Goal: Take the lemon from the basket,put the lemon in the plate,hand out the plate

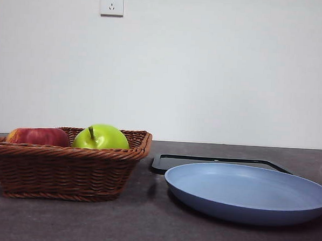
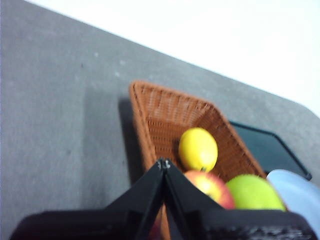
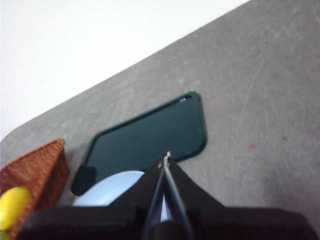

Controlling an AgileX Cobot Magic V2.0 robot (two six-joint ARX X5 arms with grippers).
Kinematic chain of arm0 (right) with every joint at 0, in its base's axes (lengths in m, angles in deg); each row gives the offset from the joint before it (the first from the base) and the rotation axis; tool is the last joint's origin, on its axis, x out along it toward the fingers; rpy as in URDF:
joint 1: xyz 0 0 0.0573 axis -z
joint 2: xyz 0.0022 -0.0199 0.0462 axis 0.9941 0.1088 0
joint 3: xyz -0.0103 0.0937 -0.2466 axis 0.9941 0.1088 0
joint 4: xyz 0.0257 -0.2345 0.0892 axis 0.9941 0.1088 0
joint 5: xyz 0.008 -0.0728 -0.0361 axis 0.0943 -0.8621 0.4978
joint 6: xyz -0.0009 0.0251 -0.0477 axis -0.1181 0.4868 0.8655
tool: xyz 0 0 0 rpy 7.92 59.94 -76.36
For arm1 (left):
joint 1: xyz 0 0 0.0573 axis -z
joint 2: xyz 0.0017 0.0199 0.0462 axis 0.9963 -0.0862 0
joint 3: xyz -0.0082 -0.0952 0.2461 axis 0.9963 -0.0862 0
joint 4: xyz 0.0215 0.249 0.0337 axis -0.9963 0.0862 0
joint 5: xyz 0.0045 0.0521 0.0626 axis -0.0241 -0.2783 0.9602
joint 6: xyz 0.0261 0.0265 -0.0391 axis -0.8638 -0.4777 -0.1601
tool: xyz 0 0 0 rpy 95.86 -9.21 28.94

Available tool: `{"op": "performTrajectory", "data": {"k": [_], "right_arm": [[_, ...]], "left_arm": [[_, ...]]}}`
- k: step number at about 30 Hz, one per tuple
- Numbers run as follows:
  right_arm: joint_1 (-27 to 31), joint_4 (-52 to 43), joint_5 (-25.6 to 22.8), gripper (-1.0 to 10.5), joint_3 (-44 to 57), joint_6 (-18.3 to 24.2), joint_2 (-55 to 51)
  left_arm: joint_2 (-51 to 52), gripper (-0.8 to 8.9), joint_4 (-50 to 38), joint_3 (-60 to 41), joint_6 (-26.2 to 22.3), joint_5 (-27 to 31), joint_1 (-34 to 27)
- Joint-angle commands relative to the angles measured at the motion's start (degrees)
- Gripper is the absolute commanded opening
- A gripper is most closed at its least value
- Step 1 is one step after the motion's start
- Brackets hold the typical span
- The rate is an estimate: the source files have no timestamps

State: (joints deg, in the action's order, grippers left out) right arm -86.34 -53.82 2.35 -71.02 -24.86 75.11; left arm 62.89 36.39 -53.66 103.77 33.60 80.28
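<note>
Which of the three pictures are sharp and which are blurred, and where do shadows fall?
Front view: sharp, evenly lit, with a soft shadow under the plate and beside the basket. Left wrist view: blurred; the basket throws a dark shadow onto the table, and the lemon shows a faint highlight. Right wrist view: blurred, and the black tray has soft edges.

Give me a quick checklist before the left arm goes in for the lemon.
1. Lemon in the basket: ok, it lies at one end, beside the red apple.
2. Lemon clear on top: ok, nothing covers it.
3. Left gripper ready to grasp: not ok, jaws shut and holding nothing; open them first.
4. Plate free to receive: ok, it is empty, partly over the black tray.
5. Right gripper out of the way: ok, shut, on the near side of the plate and tray, away from the basket.
6. Green apple blocking: no, it does not cover the lemon.
</note>
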Motion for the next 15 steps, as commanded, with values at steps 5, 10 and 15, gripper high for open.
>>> {"op": "performTrajectory", "data": {"k": [5, 10, 15], "right_arm": [[-0.1, 2.8, 0.1, 0.0, -10.9, 3.3, 9.1], [-0.1, 6.8, 0.2, 0.0, -18.9, 8.0, 16.8], [-0.1, 13.6, 3.1, 0.0, -26.8, 11.9, 26.0]], "left_arm": [[-11.0, 0.06, 0.2, 8.7, -1.9, -0.3, -0.2], [-19.9, 0.06, 0.6, 15.7, -5.5, -3.8, -0.1], [-29.5, 0.06, 0.7, 23.2, -7.1, -10.3, 0.0]]}}
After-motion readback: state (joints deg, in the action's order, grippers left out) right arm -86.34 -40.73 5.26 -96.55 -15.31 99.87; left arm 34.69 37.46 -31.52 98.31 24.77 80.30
